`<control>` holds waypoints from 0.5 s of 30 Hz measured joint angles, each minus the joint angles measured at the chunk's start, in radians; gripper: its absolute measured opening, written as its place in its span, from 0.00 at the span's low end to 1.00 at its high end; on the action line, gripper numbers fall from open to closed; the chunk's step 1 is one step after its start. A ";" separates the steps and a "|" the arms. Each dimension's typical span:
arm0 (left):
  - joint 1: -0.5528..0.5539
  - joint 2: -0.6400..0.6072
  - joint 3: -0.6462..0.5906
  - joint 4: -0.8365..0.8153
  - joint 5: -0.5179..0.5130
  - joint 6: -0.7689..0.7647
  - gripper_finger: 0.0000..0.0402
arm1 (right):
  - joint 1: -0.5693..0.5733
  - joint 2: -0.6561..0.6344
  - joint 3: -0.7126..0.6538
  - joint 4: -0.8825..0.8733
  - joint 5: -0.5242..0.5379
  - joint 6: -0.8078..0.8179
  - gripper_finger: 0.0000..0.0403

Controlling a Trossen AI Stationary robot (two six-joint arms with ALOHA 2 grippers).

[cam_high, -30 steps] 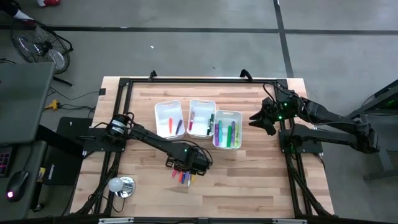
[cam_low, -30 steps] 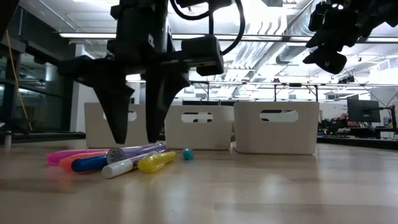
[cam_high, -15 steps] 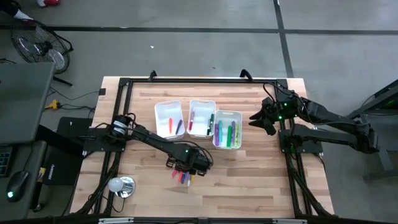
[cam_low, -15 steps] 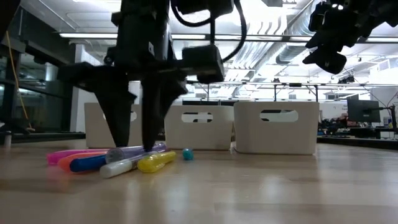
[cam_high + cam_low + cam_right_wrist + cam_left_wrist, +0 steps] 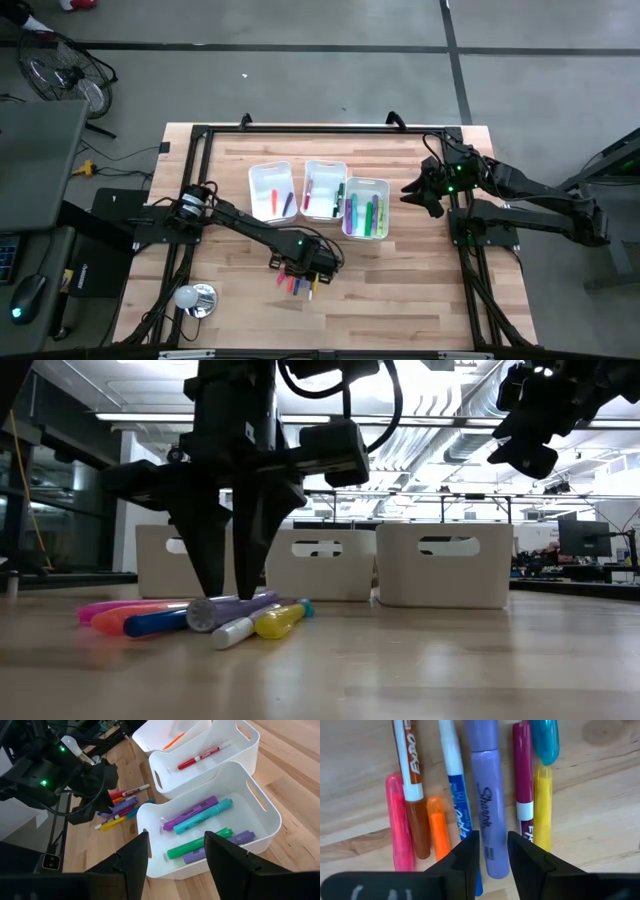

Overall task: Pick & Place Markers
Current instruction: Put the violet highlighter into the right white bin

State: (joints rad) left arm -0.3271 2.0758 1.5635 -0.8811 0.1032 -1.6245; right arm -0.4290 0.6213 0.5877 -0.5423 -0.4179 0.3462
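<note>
Since a second ago the left gripper (image 5: 228,592) has come down onto the loose markers (image 5: 297,284) on the worktop (image 5: 400,310), its fingers (image 5: 465,857) narrowed about the purple marker (image 5: 487,810). Three white bins (image 5: 318,190) stand in a row behind: red and orange pens in two, green, purple and teal in the third (image 5: 260,827). Above them the right gripper (image 5: 418,192) hangs with fingers wide.

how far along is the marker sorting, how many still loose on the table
Partly done: all three white bins already hold markers, the right bin holding purple, teal and green ones. In hand: the left gripper straddles the purple marker on the table, fingers on either side of it, not lifted. Left: about seven loose markers in that pile. The right gripper waits open beside the bins.
</note>
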 joint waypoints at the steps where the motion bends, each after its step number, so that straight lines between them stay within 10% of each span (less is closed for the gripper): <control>1: 0.000 0.000 0.000 0.000 0.001 0.001 0.24 | 0.000 0.000 0.000 -0.001 0.000 0.000 0.45; 15: 0.006 0.077 0.004 0.059 0.058 0.054 0.24 | 0.000 0.000 0.000 -0.066 0.005 -0.011 0.45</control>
State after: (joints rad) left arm -0.3208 2.1533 1.5677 -0.8217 0.1615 -1.5704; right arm -0.4294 0.6216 0.5877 -0.6088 -0.4127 0.3357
